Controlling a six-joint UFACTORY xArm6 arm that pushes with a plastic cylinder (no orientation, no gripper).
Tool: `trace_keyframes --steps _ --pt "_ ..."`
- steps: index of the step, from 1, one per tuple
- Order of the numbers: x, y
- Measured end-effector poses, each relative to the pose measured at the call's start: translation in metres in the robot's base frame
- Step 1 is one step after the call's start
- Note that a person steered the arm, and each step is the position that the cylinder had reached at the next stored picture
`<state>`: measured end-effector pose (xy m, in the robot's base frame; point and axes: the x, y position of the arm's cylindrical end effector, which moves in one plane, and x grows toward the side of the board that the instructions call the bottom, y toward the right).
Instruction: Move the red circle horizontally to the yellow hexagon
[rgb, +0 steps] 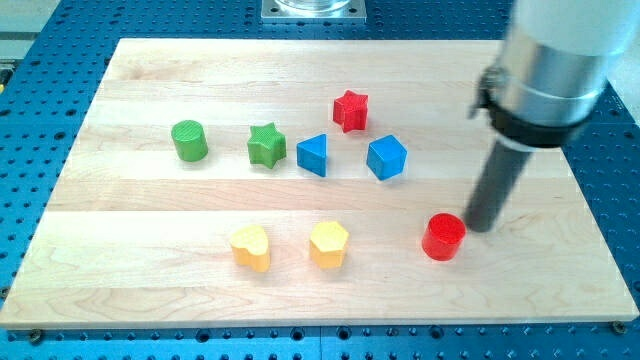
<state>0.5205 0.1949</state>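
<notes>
On the wooden bench (140, 280) the red circle (443, 237) sits toward the view's lower right, a short cylinder standing flat. My tip (478, 226) is just beside it on the view's right, at or almost at the circle's edge; whether they actually touch cannot be told. The dark rod rises from there, leaning slightly to the view's right, into the silver arm housing (555, 55) at the view's top right. There is no pincer on this arm, only the rod, so apart or together does not apply.

The yellow hexagon (328, 244) lies to the view's left of the red circle, at nearly the same height in the view, with bare wood between the two. Further left, near the hexagon but apart from it, is the yellow heart (250, 247).

Above this row, across the middle of the bench, four blocks form a loose line. The green cylinder (189, 140) is furthest to the view's left, then the green star (266, 145), then the blue triangle (312, 155) just beside the star, then the blue cube (386, 157), tilted so that a corner faces the view. The red star (350, 110) sits a little above the gap between the two blue blocks, toward the view's top. None of these upper blocks is near my tip
</notes>
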Motion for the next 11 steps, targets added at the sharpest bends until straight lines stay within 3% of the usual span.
trace_keyframes --steps 4,5,6,8,9,10,11 --pt "0.033 -0.070" --pt "-0.005 -0.032" --pt "-0.090 -0.015" --pt "-0.240 -0.072" --pt "-0.279 -0.125" --pt "-0.264 -0.194" --pt "-0.222 -0.235"
